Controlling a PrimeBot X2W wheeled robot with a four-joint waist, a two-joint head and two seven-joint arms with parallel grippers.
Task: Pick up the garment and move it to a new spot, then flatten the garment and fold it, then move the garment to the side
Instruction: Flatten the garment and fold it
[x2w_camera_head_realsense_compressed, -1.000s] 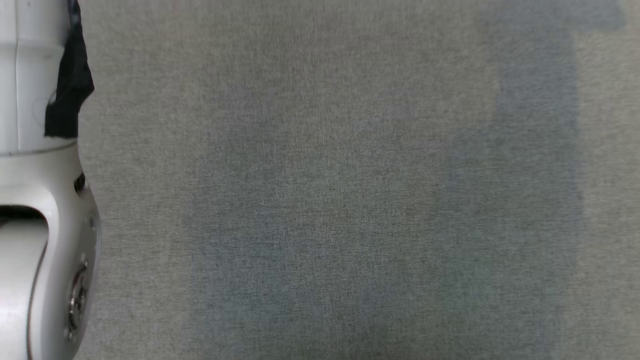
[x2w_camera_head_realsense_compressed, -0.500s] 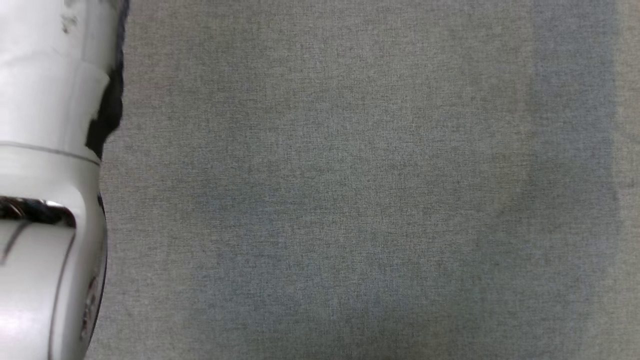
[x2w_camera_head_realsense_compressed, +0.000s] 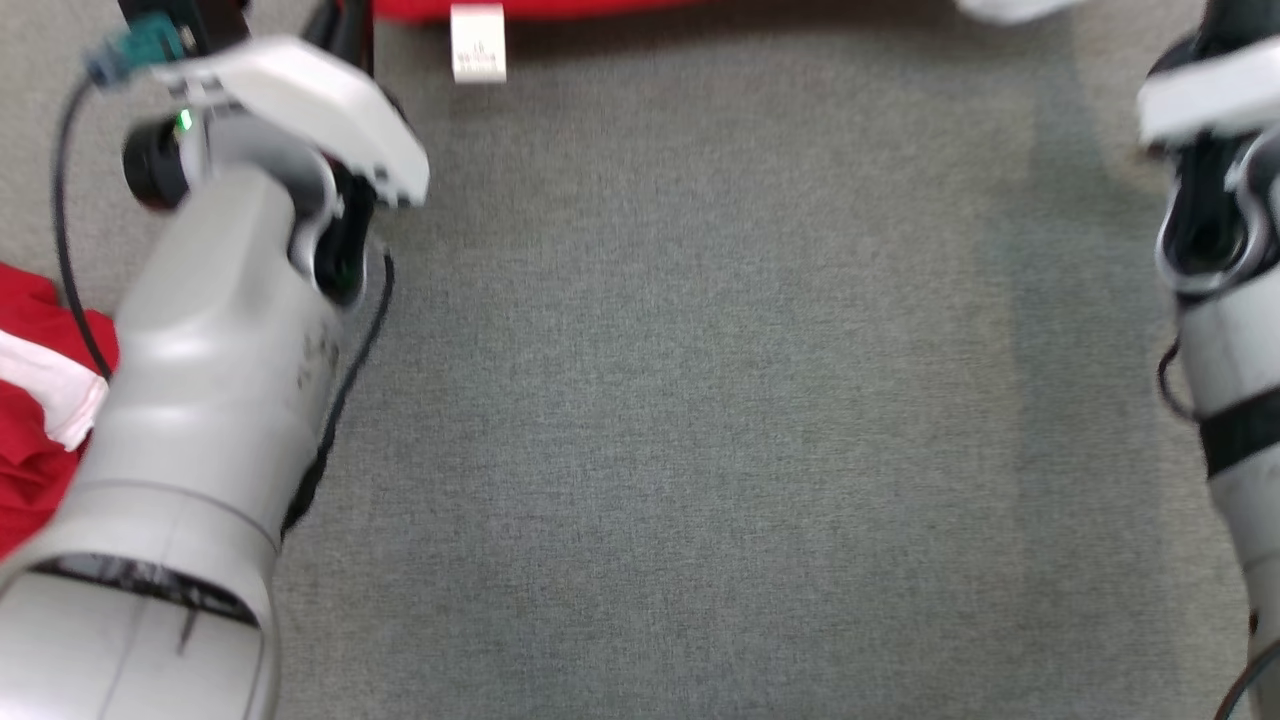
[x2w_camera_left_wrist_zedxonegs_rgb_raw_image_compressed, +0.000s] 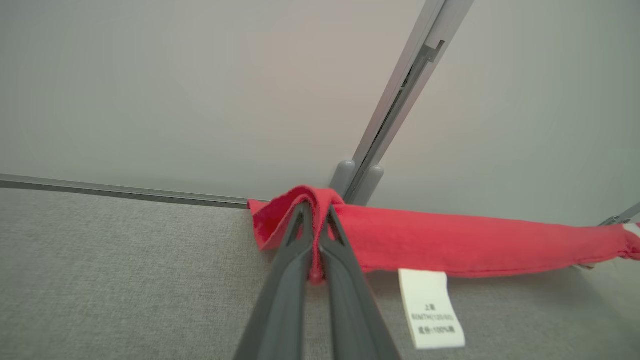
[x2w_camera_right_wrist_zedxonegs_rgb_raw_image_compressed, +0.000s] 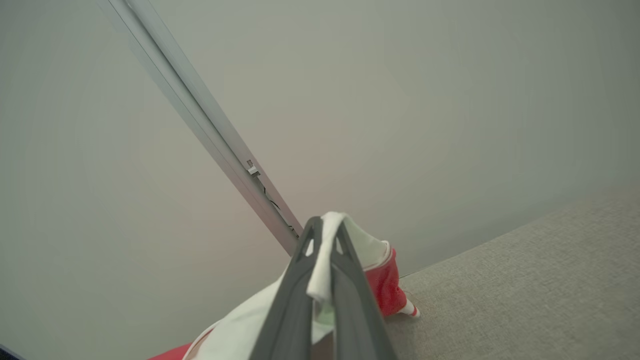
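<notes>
Left gripper (x2w_camera_left_wrist_zedxonegs_rgb_raw_image_compressed: 315, 210) is seen clamped on a red fold of the garment (x2w_camera_left_wrist_zedxonegs_rgb_raw_image_compressed: 450, 247); right gripper (x2w_camera_right_wrist_zedxonegs_rgb_raw_image_compressed: 327, 226) is clamped on its white trim. Both forearms are extended forward, the left forearm (x2w_camera_head_realsense_compressed: 220, 380) and the right forearm (x2w_camera_head_realsense_compressed: 1225, 330) well apart. The garment is stretched as a narrow band, long axis crosswise, along the far edge of the grey surface (x2w_camera_head_realsense_compressed: 700, 400) near the wall. A white label (x2w_camera_left_wrist_zedxonegs_rgb_raw_image_compressed: 430, 307) hangs from its lower edge.
</notes>
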